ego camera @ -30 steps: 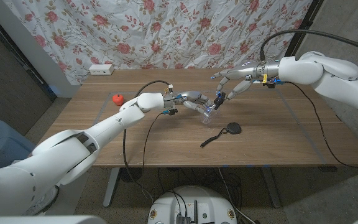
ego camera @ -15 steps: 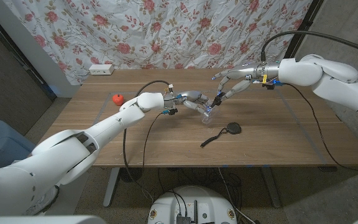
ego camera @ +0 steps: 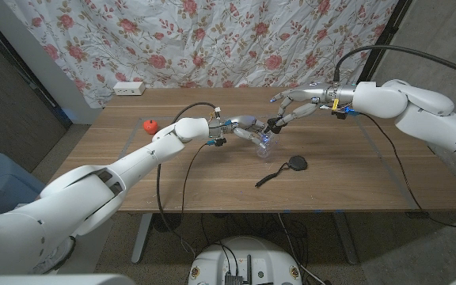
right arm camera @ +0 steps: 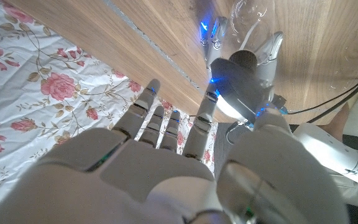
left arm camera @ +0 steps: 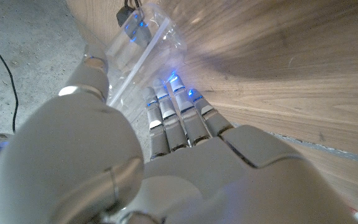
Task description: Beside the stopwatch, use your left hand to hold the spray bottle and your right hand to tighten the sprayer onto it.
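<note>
- Two hands meet at the middle of the wooden counter [ego camera: 347, 170], in front of a floral curtain [ego camera: 212, 39].
- Left hand [ego camera: 244, 129] reaches in from the left and grips a clear spray bottle [ego camera: 265, 145]; fingers [left arm camera: 178, 115] wrapped along the bottle's side in the left wrist view, thumb on the opposite side.
- Spray bottle tilted, transparent, with a thin tube visible inside; sits at the counter's centre, just far-left of the stopwatch [ego camera: 295, 164].
- Right hand [ego camera: 295, 107] comes in from the right, fingers spread; thumb and a fingertip close on the dark sprayer [ego camera: 273, 123] at the bottle's top. Remaining fingers [right arm camera: 157, 121] extended and apart in the right wrist view.
- Sprayer seated at the bottle's neck; how far threaded cannot be told.
- Stopwatch lies flat, black and round, with a dark cord [ego camera: 269, 179] trailing toward the near-left.
- Small red object [ego camera: 150, 125] rests on the left part of the counter, well apart from the bottle.
- White power strip [ego camera: 129, 88] at the far-left corner, against the curtain.
</note>
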Available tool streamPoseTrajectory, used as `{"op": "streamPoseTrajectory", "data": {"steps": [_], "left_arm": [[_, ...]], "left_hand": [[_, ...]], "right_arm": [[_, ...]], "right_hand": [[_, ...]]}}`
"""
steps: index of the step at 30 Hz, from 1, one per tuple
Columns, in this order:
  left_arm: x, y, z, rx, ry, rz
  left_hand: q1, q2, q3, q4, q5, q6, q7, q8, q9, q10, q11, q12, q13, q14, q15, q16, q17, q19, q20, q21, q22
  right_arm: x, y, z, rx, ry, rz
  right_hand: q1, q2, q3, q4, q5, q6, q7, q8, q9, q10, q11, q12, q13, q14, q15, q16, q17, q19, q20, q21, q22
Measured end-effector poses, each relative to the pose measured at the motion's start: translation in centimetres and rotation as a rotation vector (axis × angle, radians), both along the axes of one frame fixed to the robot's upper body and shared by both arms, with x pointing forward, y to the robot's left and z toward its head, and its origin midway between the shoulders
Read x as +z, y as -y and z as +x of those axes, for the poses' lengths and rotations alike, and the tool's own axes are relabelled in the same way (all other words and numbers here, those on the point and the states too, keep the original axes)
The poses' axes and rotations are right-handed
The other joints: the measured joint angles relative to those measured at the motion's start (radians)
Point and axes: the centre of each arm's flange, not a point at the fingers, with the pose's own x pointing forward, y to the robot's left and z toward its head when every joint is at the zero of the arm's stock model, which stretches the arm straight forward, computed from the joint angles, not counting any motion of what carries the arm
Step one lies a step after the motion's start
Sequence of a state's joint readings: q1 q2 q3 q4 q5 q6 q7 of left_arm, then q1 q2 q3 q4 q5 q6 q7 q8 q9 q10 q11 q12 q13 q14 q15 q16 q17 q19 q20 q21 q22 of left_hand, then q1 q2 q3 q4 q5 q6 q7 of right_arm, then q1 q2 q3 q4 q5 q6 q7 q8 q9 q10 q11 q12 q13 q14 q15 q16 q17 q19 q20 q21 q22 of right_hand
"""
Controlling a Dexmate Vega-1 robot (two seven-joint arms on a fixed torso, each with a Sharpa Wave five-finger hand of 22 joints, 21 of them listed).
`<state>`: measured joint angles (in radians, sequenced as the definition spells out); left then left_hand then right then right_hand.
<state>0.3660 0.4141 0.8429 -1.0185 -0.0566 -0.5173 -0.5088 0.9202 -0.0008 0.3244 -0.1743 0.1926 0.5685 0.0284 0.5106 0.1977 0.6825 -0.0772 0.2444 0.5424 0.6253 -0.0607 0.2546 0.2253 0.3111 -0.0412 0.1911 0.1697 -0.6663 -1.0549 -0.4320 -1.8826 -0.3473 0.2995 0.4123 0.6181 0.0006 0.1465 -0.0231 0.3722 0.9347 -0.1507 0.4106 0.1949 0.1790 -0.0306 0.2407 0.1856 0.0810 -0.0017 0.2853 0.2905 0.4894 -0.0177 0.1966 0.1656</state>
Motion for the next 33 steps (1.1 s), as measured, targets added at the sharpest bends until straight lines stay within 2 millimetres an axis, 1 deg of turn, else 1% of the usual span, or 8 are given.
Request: {"op": "streamPoseTrajectory", "data": {"steps": [2,6,8,9,15,18,24,33], "left_arm": [[0.0,0.0,0.0,0.0,0.0,-0.001],[0.0,0.0,0.0,0.0,0.0,-0.001],[0.0,0.0,0.0,0.0,0.0,-0.001],[0.0,0.0,0.0,0.002,0.0,-0.002],[0.1,0.1,0.1,0.002,0.001,-0.003],[0.1,0.1,0.1,0.003,0.0,-0.003],[0.1,0.2,0.1,0.002,0.0,-0.003],[0.1,0.2,0.1,0.002,0.0,-0.002]], "left_hand": [[0.0,0.0,0.0,0.0,0.0,0.0,0.0,0.0,0.0,0.0,0.0,0.0,0.0,0.0,0.0,0.0,0.0,0.0,0.0,0.0,0.0],[0.0,0.0,0.0,0.0,0.0,0.0,0.0,-0.001,0.0,0.0,0.0,0.0,-0.001,0.0,0.0,0.0,0.0,0.0,0.0,0.0,0.0],[0.0,0.0,0.0,0.0,0.0,0.0,0.0,-0.001,0.0,0.0,0.0,0.0,-0.001,0.0,0.0,0.0,0.0,0.0,0.0,0.0,0.0],[0.0,0.0,0.0,0.0,-0.001,0.0,0.0,-0.001,0.0,0.0,0.0,0.0,-0.001,0.0,0.0,0.0,0.0,0.0,0.0,0.0,0.0],[0.0,0.0,0.0,0.0,-0.002,0.0,0.0,-0.001,0.0,0.0,0.0,-0.001,-0.002,0.0,0.0,0.0,0.0,0.0,0.0,0.0,0.0],[0.0,0.0,0.0,0.0,-0.003,0.0,0.0,-0.001,0.0,0.0,0.0,-0.001,-0.002,0.0,0.0,0.0,0.0,0.0,0.0,0.0,0.0],[0.0,0.0,0.0,0.0,-0.002,0.0,0.0,-0.003,0.0,0.0,0.0,-0.001,-0.003,0.0,0.0,0.0,0.0,0.0,0.0,0.0,0.0],[0.0,0.0,0.0,0.0,0.0,0.0,0.0,-0.003,0.0,0.0,0.0,-0.002,-0.003,0.0,0.0,0.0,0.0,0.0,0.0,0.0,0.0]], "right_arm": [[-0.4,-0.1,-0.1,0.0,0.003,0.008],[0.1,0.2,0.1,-0.017,0.033,0.033],[0.3,0.4,0.2,-0.028,0.047,0.045],[-1.1,-0.2,-0.3,-0.013,0.034,0.04],[-1.4,-0.3,-0.5,-0.032,0.072,0.062],[-1.5,-0.3,-0.6,-0.042,0.088,0.071],[-1.8,-0.5,-0.8,-0.053,0.118,0.085],[-2.1,-0.5,-1.0,-0.081,0.171,0.101]], "right_hand": [[0.0,0.0,0.0,0.0,-0.001,0.018,-0.004,0.002,-0.002,0.011,-0.004,0.0,0.0,0.007,0.0,0.008,0.0,0.008,-0.008,0.0,0.0],[0.0,0.0,-0.003,-0.004,-0.008,0.041,0.009,0.011,-0.003,0.037,-0.009,0.0,0.0,0.025,-0.011,0.008,-0.001,0.027,-0.006,0.008,0.0],[0.0,0.0,0.003,-0.009,-0.008,0.062,0.0,0.017,-0.003,0.047,-0.011,0.004,0.0,0.035,-0.021,0.015,-0.003,0.031,-0.009,0.008,0.0],[0.0,0.0,0.003,-0.009,-0.008,0.07,-0.001,0.017,-0.003,0.052,-0.013,0.004,0.0,0.036,-0.021,0.016,-0.003,0.038,-0.009,0.008,0.0],[0.01,0.009,0.003,-0.017,-0.017,0.103,0.009,0.027,-0.003,0.086,-0.014,0.006,0.0,0.068,-0.029,0.023,-0.003,0.065,-0.015,0.008,0.0],[0.01,0.01,0.0,-0.02,-0.021,0.134,-0.001,0.033,-0.002,0.103,-0.021,0.007,0.0,0.078,-0.039,0.023,-0.003,0.075,-0.018,0.008,0.0],[0.014,0.013,0.005,-0.026,-0.029,0.168,0.004,0.038,-0.002,0.138,-0.023,0.011,0.0,0.101,-0.037,0.031,-0.008,0.095,-0.023,0.008,0.0],[0.02,0.02,0.011,-0.031,-0.043,0.235,0.006,0.06,0.002,0.197,-0.032,0.018,0.0,0.147,-0.038,0.043,-0.012,0.134,-0.027,0.016,0.0]]}}
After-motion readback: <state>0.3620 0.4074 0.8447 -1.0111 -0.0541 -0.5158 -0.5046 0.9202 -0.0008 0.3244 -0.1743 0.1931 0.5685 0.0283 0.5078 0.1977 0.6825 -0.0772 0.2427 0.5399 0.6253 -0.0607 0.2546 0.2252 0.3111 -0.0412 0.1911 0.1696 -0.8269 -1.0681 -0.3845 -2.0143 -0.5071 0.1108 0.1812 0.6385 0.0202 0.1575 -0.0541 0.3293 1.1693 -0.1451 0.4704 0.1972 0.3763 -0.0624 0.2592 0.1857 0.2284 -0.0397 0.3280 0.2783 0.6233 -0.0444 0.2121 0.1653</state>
